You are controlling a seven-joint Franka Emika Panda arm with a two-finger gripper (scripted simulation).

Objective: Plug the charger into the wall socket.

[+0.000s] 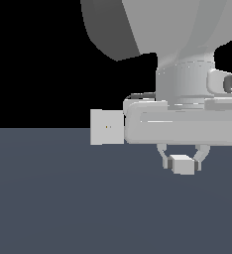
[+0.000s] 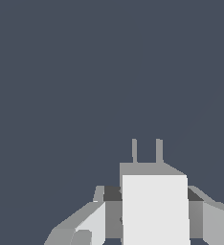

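Observation:
The charger [image 1: 182, 164] is a small off-white block held between my gripper's [image 1: 182, 161] two fingers, just above the dark floor. In the wrist view the charger [image 2: 154, 208] fills the space between the fingers, and two thin prongs [image 2: 146, 150] stick out from its far end. The gripper is shut on it. The wall socket [image 1: 106, 127] is a flat upright square plate with two tiny dots at its centre. It stands toward the exterior view's left of the gripper, just beside the hand. The wrist view does not show the socket.
A flat dark blue-grey floor [image 1: 63, 198] spreads under everything. The arm's large pale links [image 1: 187, 74] fill the upper part of the exterior view toward its right.

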